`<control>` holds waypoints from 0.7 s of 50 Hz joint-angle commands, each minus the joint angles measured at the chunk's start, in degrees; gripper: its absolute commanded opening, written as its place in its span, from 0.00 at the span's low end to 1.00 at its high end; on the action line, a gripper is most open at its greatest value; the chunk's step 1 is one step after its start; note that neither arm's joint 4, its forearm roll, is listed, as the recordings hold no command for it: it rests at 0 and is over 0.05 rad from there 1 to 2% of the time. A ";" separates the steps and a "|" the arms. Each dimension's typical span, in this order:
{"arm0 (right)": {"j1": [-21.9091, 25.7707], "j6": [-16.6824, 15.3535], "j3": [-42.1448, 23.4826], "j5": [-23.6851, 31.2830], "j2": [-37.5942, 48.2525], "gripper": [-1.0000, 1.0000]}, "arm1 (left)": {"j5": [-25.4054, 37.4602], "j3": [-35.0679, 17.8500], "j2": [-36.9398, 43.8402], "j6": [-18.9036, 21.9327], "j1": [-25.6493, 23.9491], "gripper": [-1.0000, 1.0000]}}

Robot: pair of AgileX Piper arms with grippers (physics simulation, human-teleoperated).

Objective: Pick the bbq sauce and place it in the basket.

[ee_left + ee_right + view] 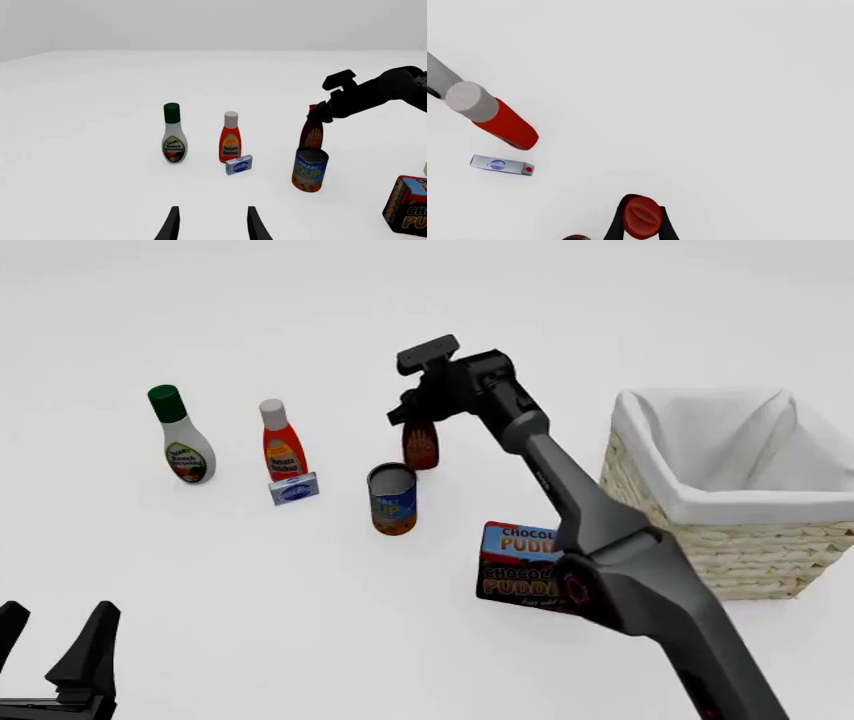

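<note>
The bbq sauce [422,445] is a dark brown-red bottle standing upright behind a soup can, left of the basket [721,530]. My right gripper [416,420] comes down on its top. In the right wrist view its fingers [619,222] sit tight on both sides of the red cap [642,216]. In the left wrist view the bottle [312,132] shows with the right gripper [317,112] at its neck. My left gripper [54,640] is open and empty at the near left, far from the bottle; its fingers [170,225] show in its own view.
A white ranch bottle with a green cap [183,440], an orange-red ketchup bottle with a white cap [280,445] and a small blue box [294,488] stand to the left. A soup can [392,500] stands just in front of the sauce. A chocolate pudding box [523,568] lies by the basket.
</note>
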 commanded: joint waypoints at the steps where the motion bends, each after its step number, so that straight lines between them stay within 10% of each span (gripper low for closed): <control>1: -0.16 -0.28 -0.33 0.24 -3.04 0.00 | 0.00 0.00 -0.01 0.01 0.00 1.00; 35: -0.91 -2.56 0.15 4.20 -13.16 0.00 | 0.00 0.00 0.00 0.00 0.00 1.00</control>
